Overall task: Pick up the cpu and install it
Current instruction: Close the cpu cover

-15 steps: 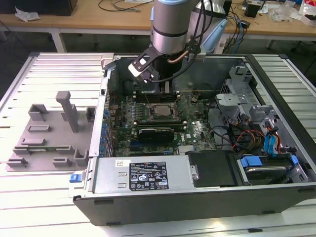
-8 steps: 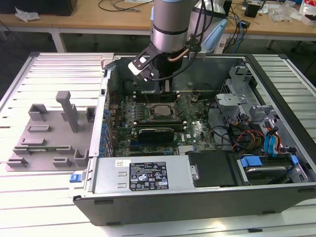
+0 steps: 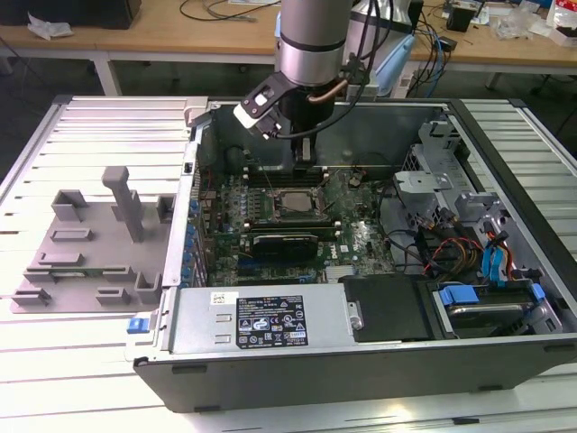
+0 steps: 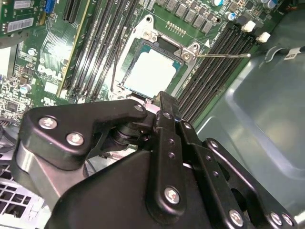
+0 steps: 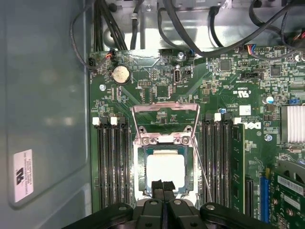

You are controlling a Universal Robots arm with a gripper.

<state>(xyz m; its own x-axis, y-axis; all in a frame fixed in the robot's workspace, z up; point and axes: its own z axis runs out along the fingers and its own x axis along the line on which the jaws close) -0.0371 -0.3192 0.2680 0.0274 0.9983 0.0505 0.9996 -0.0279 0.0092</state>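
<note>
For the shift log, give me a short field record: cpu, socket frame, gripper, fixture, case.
cpu: lies flat in the motherboard socket, silver top up
socket frame: swung open, clear of the cpu
gripper: fingers shut together, tips above one edge of the cpu; contact cannot be told
grey fixture: outside the case, on the exterior view's left
computer case: side open, arm reaching down into it
</note>
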